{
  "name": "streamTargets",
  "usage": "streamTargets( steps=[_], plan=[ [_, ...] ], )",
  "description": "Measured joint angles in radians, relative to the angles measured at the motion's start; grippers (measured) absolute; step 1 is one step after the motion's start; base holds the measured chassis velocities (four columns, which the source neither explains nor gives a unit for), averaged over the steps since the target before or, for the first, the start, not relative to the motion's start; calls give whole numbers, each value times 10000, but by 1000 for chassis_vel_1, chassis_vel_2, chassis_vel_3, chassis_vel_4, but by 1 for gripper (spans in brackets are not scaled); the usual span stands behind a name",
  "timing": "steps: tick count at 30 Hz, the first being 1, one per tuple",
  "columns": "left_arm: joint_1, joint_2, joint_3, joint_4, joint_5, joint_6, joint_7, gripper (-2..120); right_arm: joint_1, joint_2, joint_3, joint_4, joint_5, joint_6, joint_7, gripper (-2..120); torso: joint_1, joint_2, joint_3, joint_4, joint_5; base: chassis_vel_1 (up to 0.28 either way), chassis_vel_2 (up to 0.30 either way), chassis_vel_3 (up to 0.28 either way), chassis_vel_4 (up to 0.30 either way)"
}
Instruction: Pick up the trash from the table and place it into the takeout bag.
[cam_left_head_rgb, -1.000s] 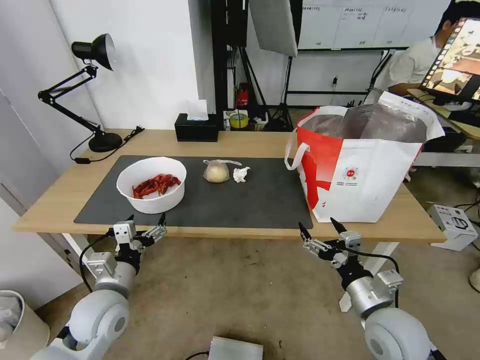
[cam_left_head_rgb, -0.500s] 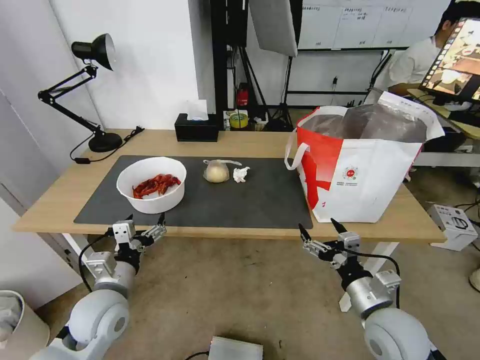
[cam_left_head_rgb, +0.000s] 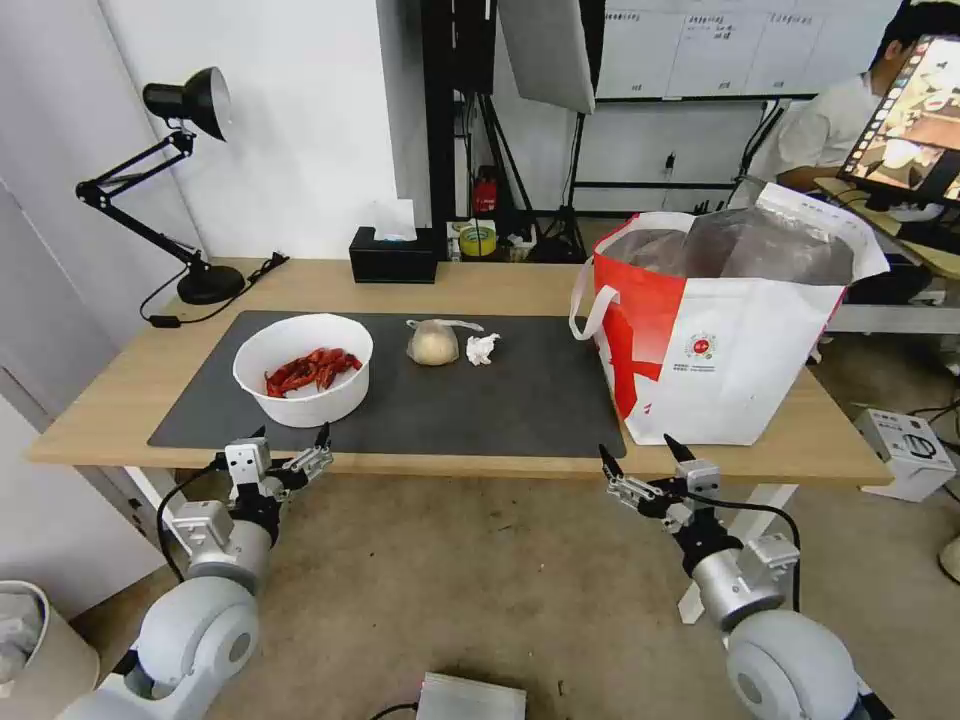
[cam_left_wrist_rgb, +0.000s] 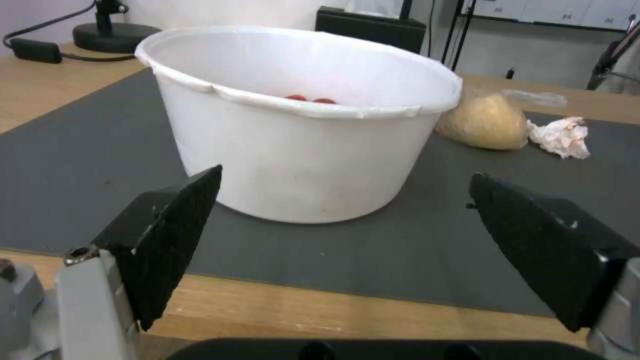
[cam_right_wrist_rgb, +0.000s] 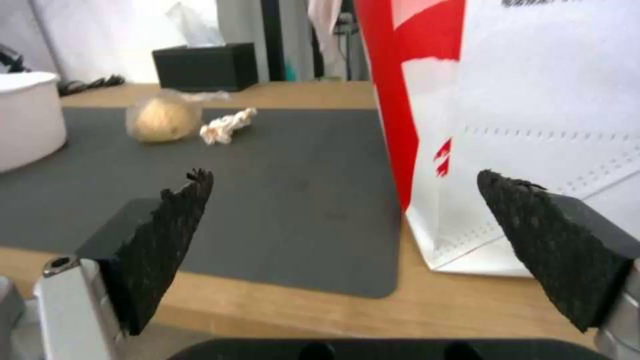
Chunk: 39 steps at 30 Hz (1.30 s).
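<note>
No change since prior frames | left gripper (cam_left_head_rgb: 292, 445) spread, empty, near white round bowl of red crayfish shells (cam_left_head_rgb: 303, 368) | right gripper (cam_left_head_rgb: 640, 457) spread, empty, near white-and-red takeout bag (cam_left_head_rgb: 720, 340) | pickup not begun.

silver-grey rounded arms w/ black cables, alu wrist blocks, black wedge fingers (cam_left_head_rgb: 324, 437) w/ textured pads

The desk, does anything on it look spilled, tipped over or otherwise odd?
Nothing stands out. The white bowl sits upright on the dark mat with its red shells inside, the knotted bag and the crumpled tissue lie side by side, and the takeout bag stands upright with its mouth open.
</note>
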Motion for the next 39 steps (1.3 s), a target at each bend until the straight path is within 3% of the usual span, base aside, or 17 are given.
streamTargets(
  steps=[6,20,30,39],
  plan=[
    [6,-4,-4,14,-2,0,7,100,149,145,-63,-81,-132,69,457,100,0,0,0,1,0,0,0,0,0],
    [12,-24,-4,54,-14,-19,27,100,374,-69,-311,-203,57,-116,174,100,-1,0,0,-2,0,0,0,0,0],
    [50,78,-44,15,-36,-20,31,100,2743,-612,-1546,-870,1842,-1221,114,100,0,0,0,0,0,0,0,0,0],
    [134,27,-102,-50,-38,20,33,100,5379,-340,-3042,-1976,2751,-1871,522,100,0,0,0,1,-2,0,0,0,0]
  ],
)
